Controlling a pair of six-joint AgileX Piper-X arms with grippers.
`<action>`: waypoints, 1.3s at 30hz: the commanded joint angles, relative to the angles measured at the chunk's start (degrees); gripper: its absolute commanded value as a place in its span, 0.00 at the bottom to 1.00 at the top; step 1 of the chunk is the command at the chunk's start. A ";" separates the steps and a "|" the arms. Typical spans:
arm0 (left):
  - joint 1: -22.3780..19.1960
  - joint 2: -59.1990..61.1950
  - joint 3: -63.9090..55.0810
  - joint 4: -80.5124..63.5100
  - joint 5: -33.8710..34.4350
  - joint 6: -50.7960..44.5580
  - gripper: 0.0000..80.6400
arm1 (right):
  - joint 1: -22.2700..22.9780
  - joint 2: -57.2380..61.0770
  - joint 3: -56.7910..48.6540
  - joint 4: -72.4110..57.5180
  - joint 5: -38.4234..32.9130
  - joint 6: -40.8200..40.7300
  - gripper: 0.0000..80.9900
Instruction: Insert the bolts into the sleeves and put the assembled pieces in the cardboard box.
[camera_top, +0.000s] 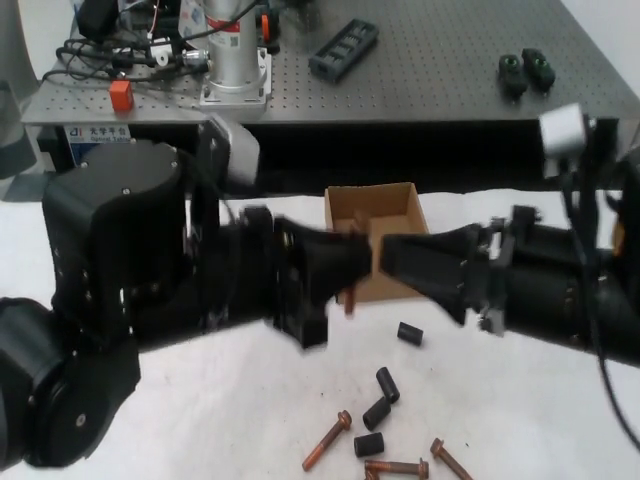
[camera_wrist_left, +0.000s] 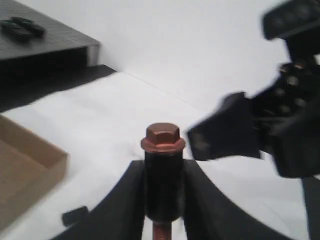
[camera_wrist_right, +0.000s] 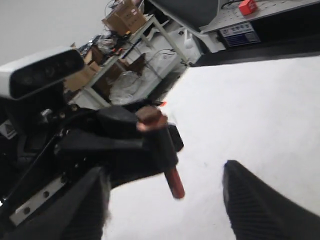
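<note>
At the cardboard box's (camera_top: 385, 215) near edge, the left gripper (camera_wrist_left: 164, 172) was clamped on a sleeve (camera_wrist_left: 162, 197) with its bolt (camera_wrist_left: 162, 138) seated, judged ready for boxing. The right gripper (camera_wrist_right: 170, 210) stood opposite, fingers apart, empty.

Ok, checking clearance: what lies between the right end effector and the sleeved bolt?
Nothing; in the left wrist view the gap between right end effector and sleeved bolt is bare, white cloth behind.

Bolt (camera_wrist_left: 162, 139): coppery metal, dull sheen, smooth head. Sleeve (camera_wrist_left: 163, 192) on it: matt black, plastic-looking. My left tool (camera_wrist_left: 163, 172): smooth matt black plastic. My right tool (camera_wrist_right: 164, 175): fingers (camera_wrist_right: 260, 207) finely ribbed, matt. Box (camera_top: 372, 205): plain brown cardboard, matt. Desk (camera_top: 530, 410) under white cloth (camera_top: 230, 400), slightly wrinkled. Rear plate (camera_top: 430, 70): grey perforated metal, satin.
</note>
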 joint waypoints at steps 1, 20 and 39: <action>0.05 2.96 -3.80 -0.38 -5.28 -2.65 0.01 | -4.81 -4.53 -0.14 5.28 -0.32 -0.85 0.56; 0.05 63.62 -87.75 56.78 -12.51 -5.43 0.00 | -17.89 -14.04 -0.14 24.89 4.03 -3.22 0.56; 0.20 58.89 -93.62 71.27 -13.33 0.56 0.39 | -12.79 6.09 -9.36 36.57 16.04 -27.62 0.48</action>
